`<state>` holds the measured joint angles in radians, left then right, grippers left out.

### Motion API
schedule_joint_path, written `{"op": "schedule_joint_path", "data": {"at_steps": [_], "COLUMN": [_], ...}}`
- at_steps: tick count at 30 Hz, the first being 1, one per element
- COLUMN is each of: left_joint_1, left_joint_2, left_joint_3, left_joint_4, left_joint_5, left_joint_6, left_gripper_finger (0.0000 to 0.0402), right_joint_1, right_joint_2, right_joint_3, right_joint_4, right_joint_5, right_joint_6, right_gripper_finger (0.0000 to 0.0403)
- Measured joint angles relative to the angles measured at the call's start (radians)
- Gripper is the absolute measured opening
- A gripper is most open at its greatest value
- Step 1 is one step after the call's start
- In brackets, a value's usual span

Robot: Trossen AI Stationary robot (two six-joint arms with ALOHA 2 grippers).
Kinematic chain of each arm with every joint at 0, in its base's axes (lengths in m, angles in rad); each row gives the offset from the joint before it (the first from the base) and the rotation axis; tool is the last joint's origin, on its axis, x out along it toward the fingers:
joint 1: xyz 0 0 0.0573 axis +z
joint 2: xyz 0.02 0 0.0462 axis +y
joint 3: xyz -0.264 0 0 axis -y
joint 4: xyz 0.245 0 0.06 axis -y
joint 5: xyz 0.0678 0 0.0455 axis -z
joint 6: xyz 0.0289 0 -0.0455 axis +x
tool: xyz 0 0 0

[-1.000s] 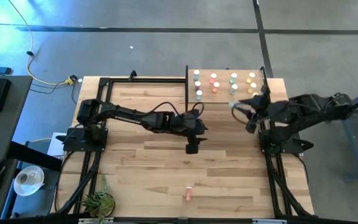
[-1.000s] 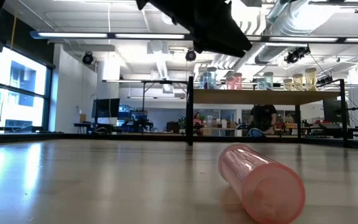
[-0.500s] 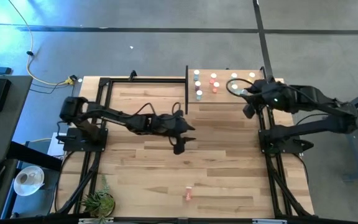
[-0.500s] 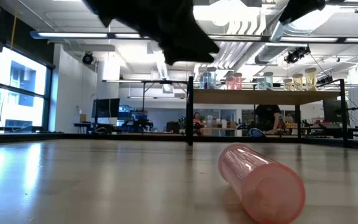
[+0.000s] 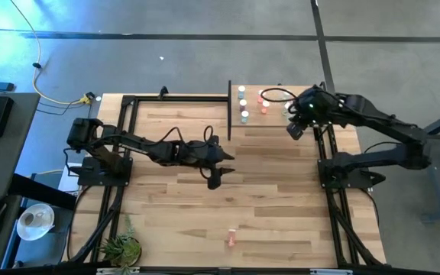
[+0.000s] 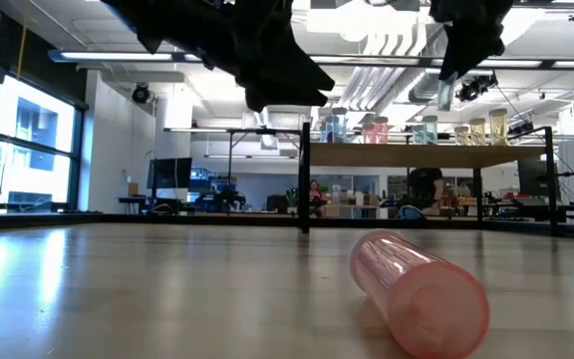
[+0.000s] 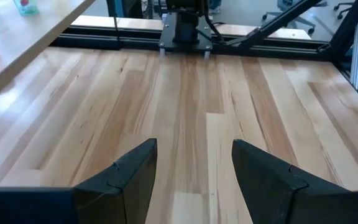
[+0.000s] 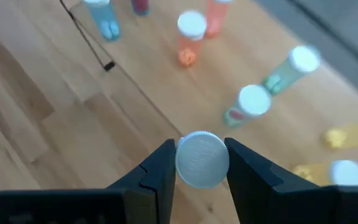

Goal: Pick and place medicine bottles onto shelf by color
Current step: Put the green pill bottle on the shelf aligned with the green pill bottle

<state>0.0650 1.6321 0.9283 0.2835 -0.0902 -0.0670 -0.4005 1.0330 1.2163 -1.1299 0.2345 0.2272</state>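
White-capped bottles (image 8: 192,34) — blue, red, green, yellow — on the light-wood shelf (image 8: 55,93); pink bottle (image 6: 419,289) on the table.

White-capped medicine bottles (image 5: 243,116) stand upright in colour groups on the raised shelf (image 5: 273,122), one more (image 8: 202,159) apparently green is clamped above it in the right pincer (image 8: 199,163), and a pink bottle (image 6: 420,290) lies toppled on the bench (image 5: 174,221).

readable text: none | labels: none legible on bottles | signs or numbers: none visible
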Motion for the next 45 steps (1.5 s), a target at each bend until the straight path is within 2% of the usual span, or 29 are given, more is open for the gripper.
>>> {"op": "schedule_joint_path", "data": {"at_steps": [3, 12, 25, 45], "left_joint_1": [0.0, 0.0, 0.0, 0.0], "left_joint_2": [0.0, 0.0, 0.0, 0.0], "left_joint_3": [0.0, 0.0, 0.0, 0.0], "left_joint_4": [0.001, 0.004, 0.005, -0.004], "left_joint_5": [0.005, 0.008, 0.009, 0.009], "left_joint_6": [-0.001, -0.001, -0.009, -0.009], "left_gripper_finger": [0.02, 0.02, 0.02, 0.02], "right_joint_1": [-0.046, -0.144, -0.145, -0.145], "right_joint_2": [0.033, 0.097, 0.187, 0.199], "right_joint_3": [0.0, 0.0, 0.0, 0.0], "right_joint_4": [-0.011, -0.054, -0.03, -0.016], "right_joint_5": [-0.047, -0.052, -0.052, -0.082], "right_joint_6": [0.013, 0.025, 0.007, 0.007], "right_gripper_finger": [0.0114, 0.0114, 0.0114, 0.0114]}}
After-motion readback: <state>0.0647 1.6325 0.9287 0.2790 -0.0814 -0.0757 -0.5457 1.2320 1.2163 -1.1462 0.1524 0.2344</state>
